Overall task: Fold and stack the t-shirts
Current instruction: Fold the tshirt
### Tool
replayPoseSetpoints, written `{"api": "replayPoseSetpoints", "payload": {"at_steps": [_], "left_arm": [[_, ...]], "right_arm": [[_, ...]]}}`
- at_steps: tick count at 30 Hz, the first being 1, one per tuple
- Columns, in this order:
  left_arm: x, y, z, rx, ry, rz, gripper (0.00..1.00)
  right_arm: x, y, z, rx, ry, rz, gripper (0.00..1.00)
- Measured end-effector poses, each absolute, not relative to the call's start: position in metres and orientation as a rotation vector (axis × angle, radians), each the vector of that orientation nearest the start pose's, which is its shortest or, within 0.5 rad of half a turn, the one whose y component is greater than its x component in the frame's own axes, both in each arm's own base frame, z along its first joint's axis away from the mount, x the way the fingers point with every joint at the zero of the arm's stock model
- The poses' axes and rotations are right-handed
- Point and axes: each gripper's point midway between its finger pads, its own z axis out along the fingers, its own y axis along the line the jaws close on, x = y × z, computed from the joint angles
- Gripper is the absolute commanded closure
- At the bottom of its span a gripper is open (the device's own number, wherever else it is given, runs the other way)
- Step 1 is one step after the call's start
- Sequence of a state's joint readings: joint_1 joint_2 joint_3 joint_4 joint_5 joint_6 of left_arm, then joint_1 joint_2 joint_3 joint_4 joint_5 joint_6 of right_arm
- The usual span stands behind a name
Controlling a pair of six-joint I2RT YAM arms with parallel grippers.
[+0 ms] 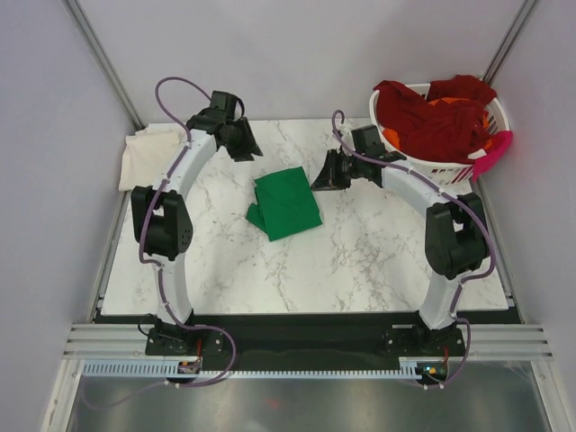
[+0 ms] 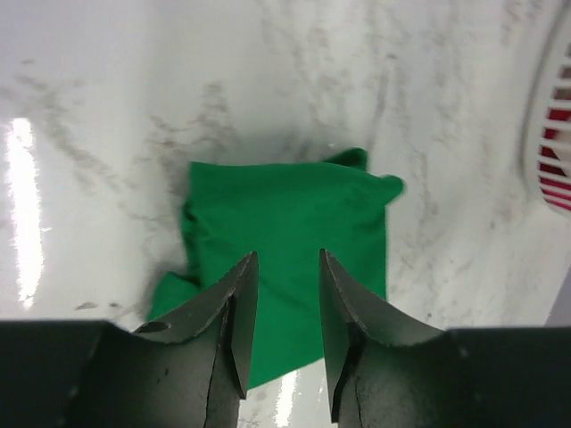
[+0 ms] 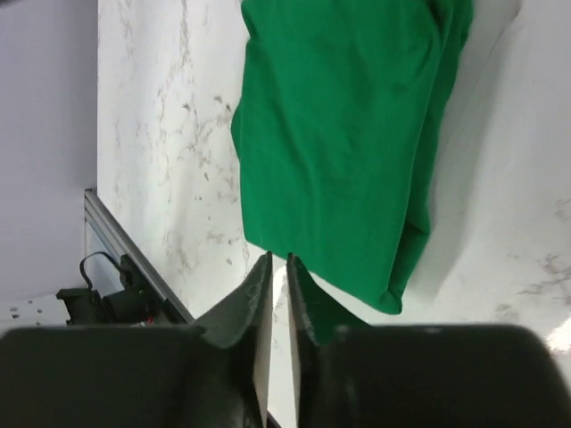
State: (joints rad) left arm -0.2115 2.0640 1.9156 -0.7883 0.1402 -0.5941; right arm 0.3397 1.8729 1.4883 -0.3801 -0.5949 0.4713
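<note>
A bright green t-shirt (image 1: 286, 204) (image 2: 290, 223) (image 3: 343, 134) lies folded into a rectangle in the middle of the marble table (image 1: 360, 261). My left gripper (image 1: 245, 142) (image 2: 287, 259) hovers above its far left side, open, with only air between the fingers. Just off the shirt's right edge, my right gripper (image 1: 326, 171) (image 3: 278, 259) is open by a narrow slit and holds nothing. A cream t-shirt (image 1: 148, 153) lies at the table's far left corner. Dark red t-shirts (image 1: 423, 112) and an orange one (image 1: 396, 137) are heaped in the basket.
The white slatted laundry basket (image 1: 450, 166) (image 2: 553, 134) stands at the back right corner, with a pink cloth (image 1: 493, 153) hanging over its rim. Grey walls close in the back and sides. The arm bases sit on the rail at the near edge.
</note>
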Motion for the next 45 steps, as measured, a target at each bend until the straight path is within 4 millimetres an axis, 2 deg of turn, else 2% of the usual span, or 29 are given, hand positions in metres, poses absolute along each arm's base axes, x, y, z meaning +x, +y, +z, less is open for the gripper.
{"api": "replayPoseSetpoints", "payload": {"at_steps": [3, 6, 11, 15, 19, 27, 34, 37, 38, 39, 42, 43, 45], "left_arm": [[0.49, -0.204, 0.174, -0.256, 2.497, -0.63, 0.63], [0.491, -0.247, 0.172, -0.127, 2.498, -0.734, 0.63], [0.497, -0.292, 0.135, -0.022, 2.545, -0.803, 0.63], [0.496, -0.308, 0.104, 0.003, 2.595, -0.815, 0.64], [0.497, -0.31, 0.08, -0.003, 2.632, -0.805, 0.64], [0.519, -0.307, 0.066, -0.026, 2.607, -0.802, 0.64], [0.538, -0.284, 0.031, -0.133, 2.631, -0.785, 0.64], [0.546, -0.277, 0.032, -0.166, 2.619, -0.81, 0.64], [0.548, -0.275, 0.032, -0.171, 2.615, -0.81, 0.63], [0.55, -0.272, 0.032, -0.178, 2.614, -0.808, 0.62], [0.552, -0.269, 0.035, -0.191, 2.607, -0.819, 0.42], [0.553, -0.269, 0.038, -0.19, 2.601, -0.823, 0.32], [0.553, -0.269, 0.049, -0.182, 2.587, -0.827, 0.26]], "right_arm": [[0.382, 0.27, 0.124, -0.152, 2.488, 1.143, 0.88], [0.357, 0.271, 0.084, -0.133, 2.581, 1.17, 0.9], [0.337, 0.264, 0.042, -0.095, 2.681, 1.144, 0.91], [0.335, 0.262, 0.03, -0.093, 2.696, 1.134, 0.91], [0.335, 0.263, 0.024, -0.101, 2.686, 1.135, 0.91], [0.335, 0.266, 0.019, -0.125, 2.657, 1.18, 0.92], [0.334, 0.273, 0.016, -0.145, 2.62, 1.251, 0.91], [0.33, 0.274, 0.014, -0.15, 2.617, 1.266, 0.88], [0.328, 0.274, 0.013, -0.153, 2.621, 1.27, 0.86], [0.325, 0.275, 0.012, -0.151, 2.628, 1.275, 0.74], [0.32, 0.278, 0.02, -0.155, 2.627, 1.282, 0.49], [0.318, 0.279, 0.025, -0.161, 2.627, 1.282, 0.36], [0.315, 0.279, 0.035, -0.179, 2.622, 1.248, 0.27]]}}
